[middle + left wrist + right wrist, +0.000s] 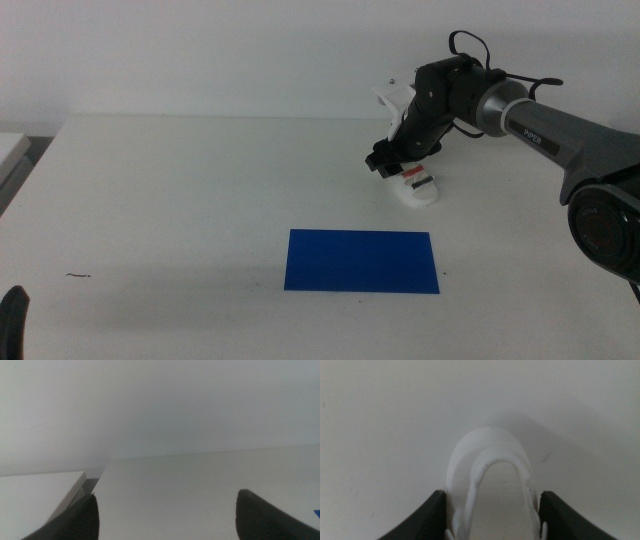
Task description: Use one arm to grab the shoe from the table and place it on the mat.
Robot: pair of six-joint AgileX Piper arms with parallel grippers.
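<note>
The white shoe [415, 186] with black and red straps lies on the white table [180, 200], just beyond the far right corner of the blue mat [362, 262]. My right gripper [393, 160], on the arm [540, 128] coming in from the right, is down over the shoe's heel end. In the right wrist view the shoe [490, 445] sits between the jaws of my right gripper [490, 495], and both jaws press against its sides. My left gripper [12, 320] waits at the bottom left; in its own wrist view [167, 502] it is open and empty.
A second white surface [10, 150] adjoins the table's left edge, with a narrow gap [90, 482] between them. A small dark speck [78, 275] lies on the table at the near left. A white wall stands behind the table.
</note>
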